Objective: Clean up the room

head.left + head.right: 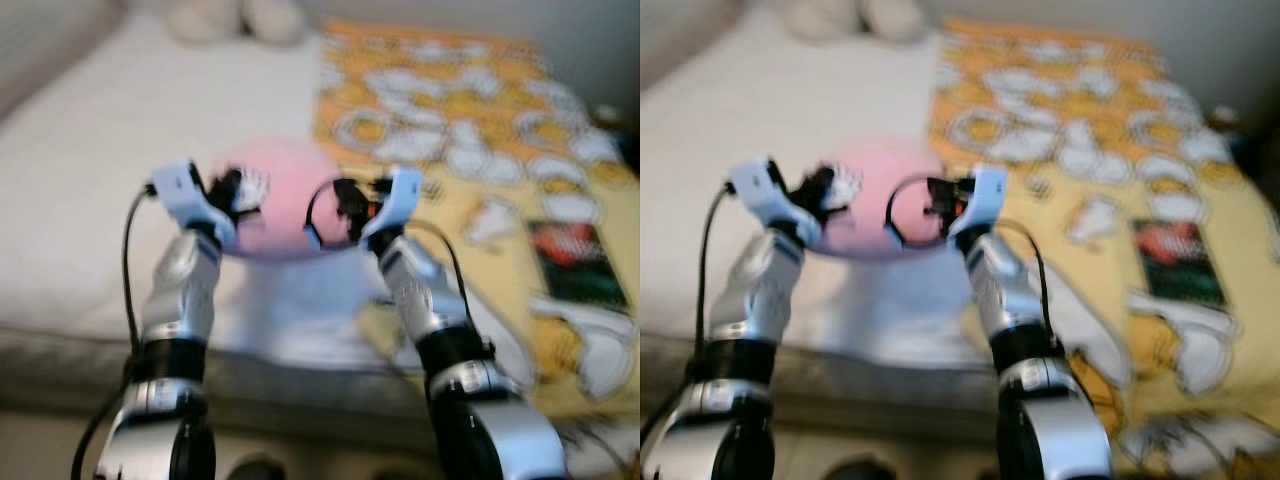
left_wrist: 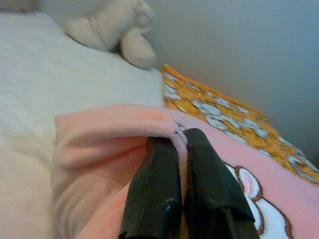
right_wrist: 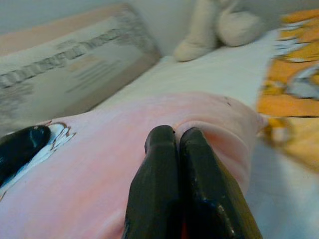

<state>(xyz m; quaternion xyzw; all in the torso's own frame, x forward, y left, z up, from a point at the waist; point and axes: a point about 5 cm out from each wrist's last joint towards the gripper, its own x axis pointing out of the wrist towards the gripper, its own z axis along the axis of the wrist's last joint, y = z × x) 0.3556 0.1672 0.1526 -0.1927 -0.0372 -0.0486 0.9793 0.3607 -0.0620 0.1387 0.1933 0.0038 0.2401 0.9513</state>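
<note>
A pink pillow [image 1: 280,200] with a white cartoon print is held up over the white bed [image 1: 110,150], stretched between both grippers. My left gripper [image 1: 238,192] is shut on its left edge; in the left wrist view the black fingers [image 2: 164,184] pinch a fold of the pink pillow [image 2: 99,144]. My right gripper [image 1: 345,205] is shut on the right edge; in the right wrist view its fingers [image 3: 179,184] clamp the pink pillow [image 3: 99,164]. The head views are blurred.
A yellow and orange patterned blanket [image 1: 480,130] covers the right half of the bed, with a dark book-like object [image 1: 575,262] lying on it. A cream plush toy [image 1: 235,18] sits at the far end. Something printed with text stands at the edge of the bed.
</note>
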